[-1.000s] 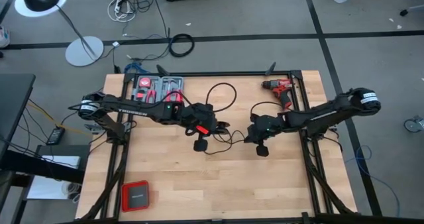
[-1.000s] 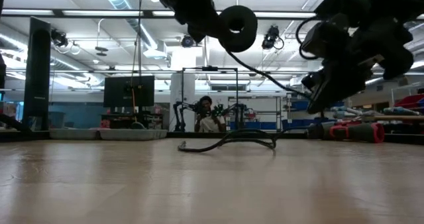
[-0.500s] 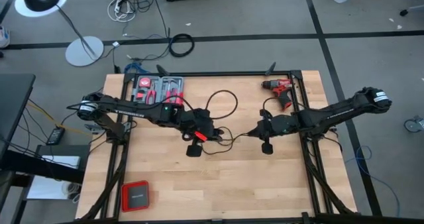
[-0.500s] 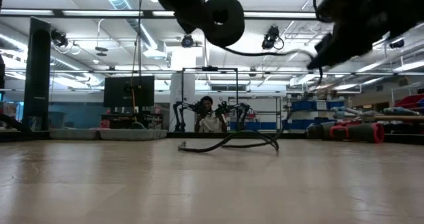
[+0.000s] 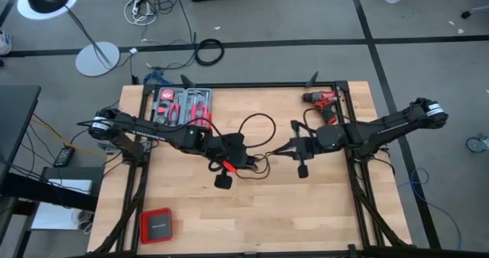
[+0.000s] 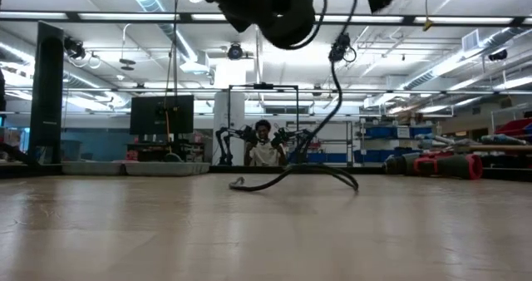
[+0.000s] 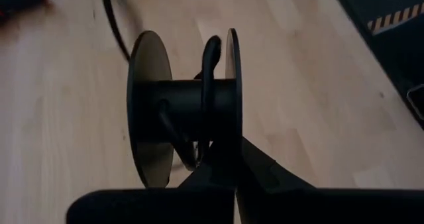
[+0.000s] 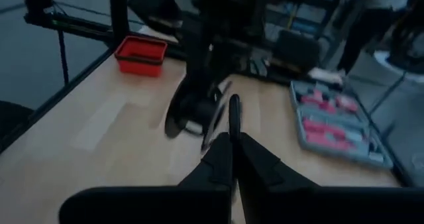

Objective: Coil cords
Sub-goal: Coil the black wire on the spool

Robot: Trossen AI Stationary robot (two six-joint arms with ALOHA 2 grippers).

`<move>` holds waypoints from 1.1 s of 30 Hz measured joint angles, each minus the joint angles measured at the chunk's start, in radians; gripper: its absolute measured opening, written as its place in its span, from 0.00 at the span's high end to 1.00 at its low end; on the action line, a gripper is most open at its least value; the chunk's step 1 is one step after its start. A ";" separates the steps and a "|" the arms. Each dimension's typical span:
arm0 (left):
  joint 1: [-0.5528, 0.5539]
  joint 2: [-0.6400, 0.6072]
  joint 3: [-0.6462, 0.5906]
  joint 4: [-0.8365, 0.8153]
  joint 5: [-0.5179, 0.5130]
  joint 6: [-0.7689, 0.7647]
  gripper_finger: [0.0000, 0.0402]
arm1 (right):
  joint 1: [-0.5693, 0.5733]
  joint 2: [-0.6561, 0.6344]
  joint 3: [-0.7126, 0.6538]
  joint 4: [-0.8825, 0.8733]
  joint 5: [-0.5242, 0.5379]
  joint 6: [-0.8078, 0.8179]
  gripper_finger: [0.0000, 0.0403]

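Observation:
A thin black cord (image 5: 258,122) lies in a loop on the wooden table (image 5: 321,212). Its low end rests on the table (image 6: 291,178). One turn of it (image 7: 211,58) goes round the core of a black spool (image 7: 185,108) with two round flanges. My left gripper (image 5: 244,165) is shut on that spool above the table's middle, high in the low view (image 6: 287,11). To its right my right gripper (image 5: 290,152) is shut on the cord and stands well above the table. My left gripper pinches the rim of one spool flange (image 7: 231,136) between its two fingers, slanting down from the table's left. The spool is lifted clear, its axis lying level across the fingers. My right gripper pinches a stretch of the cord (image 8: 233,121) between its fingertips, nearly level, from the table's right. Below the fingers the cord hangs (image 6: 337,98) down to the table.
A red drill (image 5: 325,105) lies at the far right and a grey tool case (image 5: 182,104) at the far left. A red box (image 5: 156,226) sits at the near left. A thicker black cable ring (image 5: 208,52) lies on the floor. A person (image 6: 264,144) sits far behind.
My right gripper has risen well above the table and tipped toward level, drawing the cord up so that it hangs steeply to the table. My left gripper has moved with the spool toward the near edge.

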 joint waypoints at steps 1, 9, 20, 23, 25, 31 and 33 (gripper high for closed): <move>0.000 0.000 0.000 0.013 0.000 0.003 1.00 | -0.004 0.020 0.018 -0.001 -0.012 -0.017 0.99; 0.000 0.000 0.000 0.006 -0.009 0.012 1.00 | 0.014 0.085 0.145 -0.234 0.001 -0.016 0.99; 0.002 0.000 0.000 0.003 -0.050 0.022 1.00 | 0.082 -0.025 0.147 -0.454 0.065 0.108 0.99; 0.002 0.000 0.000 0.005 -0.081 -0.003 1.00 | 0.133 -0.035 0.147 -0.463 0.066 0.136 0.99; 0.002 0.000 0.000 0.005 -0.098 -0.024 1.00 | 0.161 -0.038 0.147 -0.450 0.083 0.142 0.99; 0.002 0.000 0.000 0.011 -0.098 -0.032 1.00 | 0.195 -0.030 0.147 -0.340 0.136 0.077 0.99; 0.002 0.000 0.000 0.011 -0.098 -0.035 1.00 | 0.189 -0.025 0.147 -0.312 0.136 0.030 0.99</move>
